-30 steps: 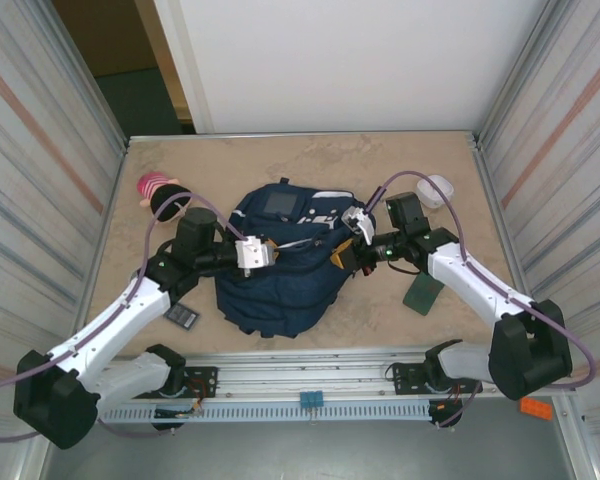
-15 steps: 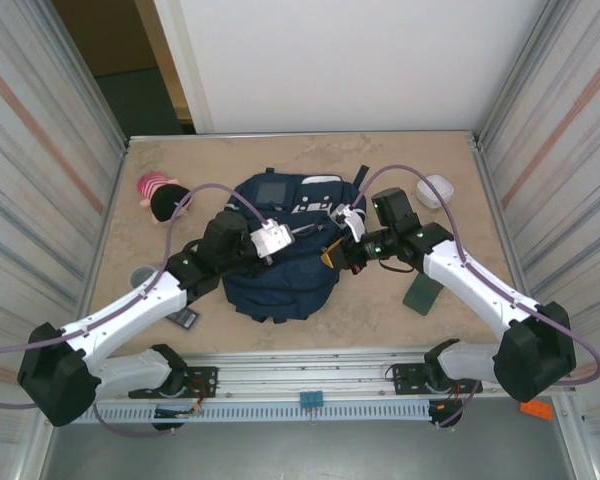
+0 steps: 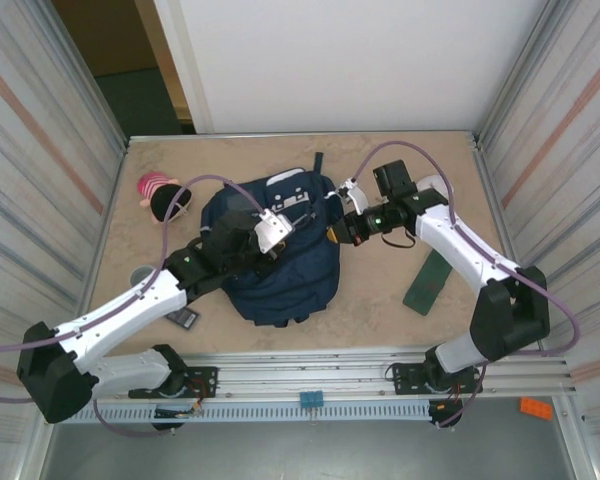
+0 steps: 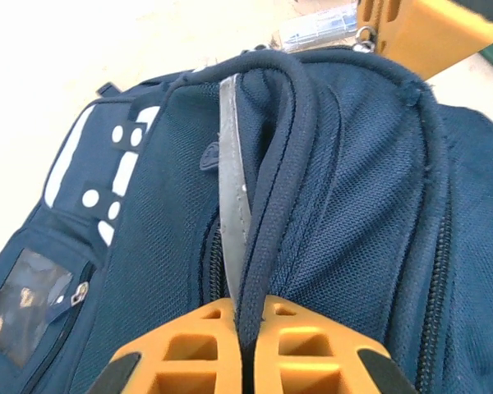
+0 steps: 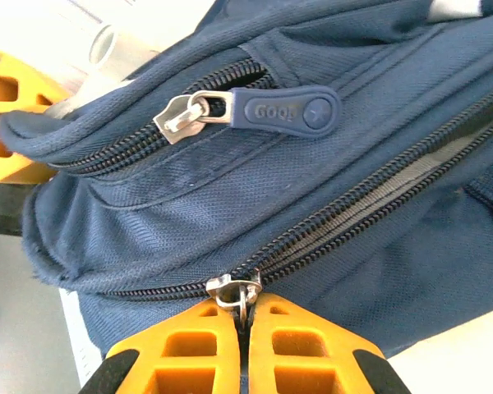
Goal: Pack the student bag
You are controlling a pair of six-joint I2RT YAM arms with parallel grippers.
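right gripper pinches the zip pull, track running across the student bag toward the left gripper clamped on its rim.

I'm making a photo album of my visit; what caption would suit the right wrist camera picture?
Orange fingers pinch a metal zipper pull on the navy backpack, its zip partly open.

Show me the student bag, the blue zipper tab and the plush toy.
student bag [image 3: 305,278], top external view, lower front panel.
blue zipper tab [image 5: 287,108], right wrist view, middle of the tab.
plush toy [image 3: 160,195], top external view, its body.
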